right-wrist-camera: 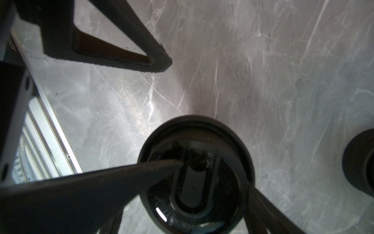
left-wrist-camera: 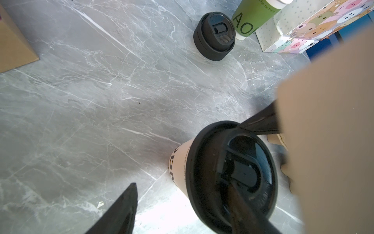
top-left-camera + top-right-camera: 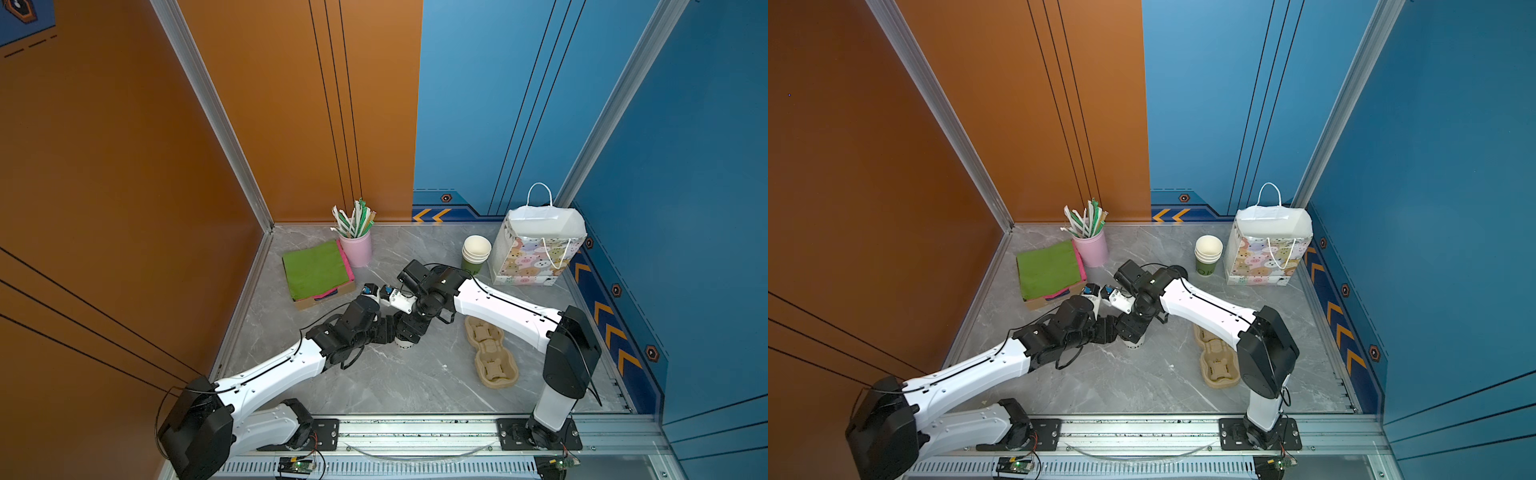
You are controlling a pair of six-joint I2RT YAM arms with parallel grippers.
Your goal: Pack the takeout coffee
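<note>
Black spare lid (image 2: 214, 36) nearby; left gripper (image 2: 182, 183), right gripper (image 1: 174, 112) both spread apart over takeout coffee (image 2: 182, 160).

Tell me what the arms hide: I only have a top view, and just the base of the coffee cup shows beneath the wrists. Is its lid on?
Observer: Yes. The left wrist view shows the black sip lid seated on the takeout coffee, upright on the table.
Operator: Is the right end effector gripping it?
Observer: No. The right wrist view shows it open, one finger at either side of the lid.
Operator: And the left?
Observer: The left end effector is open too: one finger lies across the lid, the other stands clear beside the cup.
</note>
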